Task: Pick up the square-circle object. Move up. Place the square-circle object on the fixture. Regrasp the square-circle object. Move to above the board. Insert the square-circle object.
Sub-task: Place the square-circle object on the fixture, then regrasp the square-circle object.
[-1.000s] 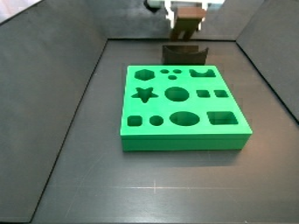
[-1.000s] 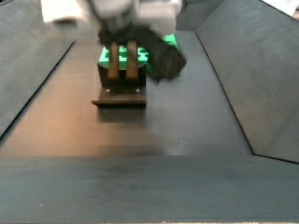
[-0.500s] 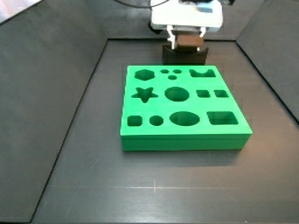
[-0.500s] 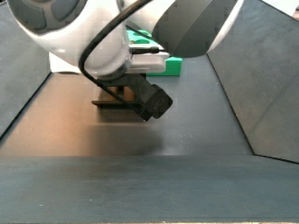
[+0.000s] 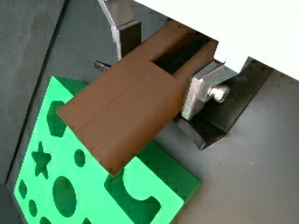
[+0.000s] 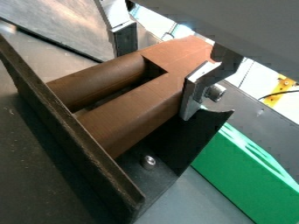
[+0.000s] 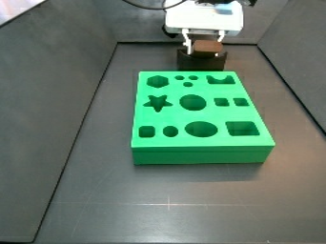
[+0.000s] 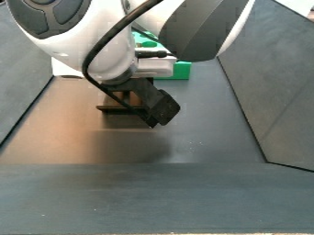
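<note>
End effector: low at the far end of the dark worktop, behind the bright green square board with shaped holes.
Grip: silver plate fingers pressed against the brown wood-like square-circle peg; jaws narrow, closed on it.
Peg location: lying in the dark grey notched fixture, seen in a wrist view.
Clearance: open floor in front of the board, side walls near.
View differences: side view hides peg behind arm.

Dark floor with green board at frame centre, fixture behind it under gripper.
</note>
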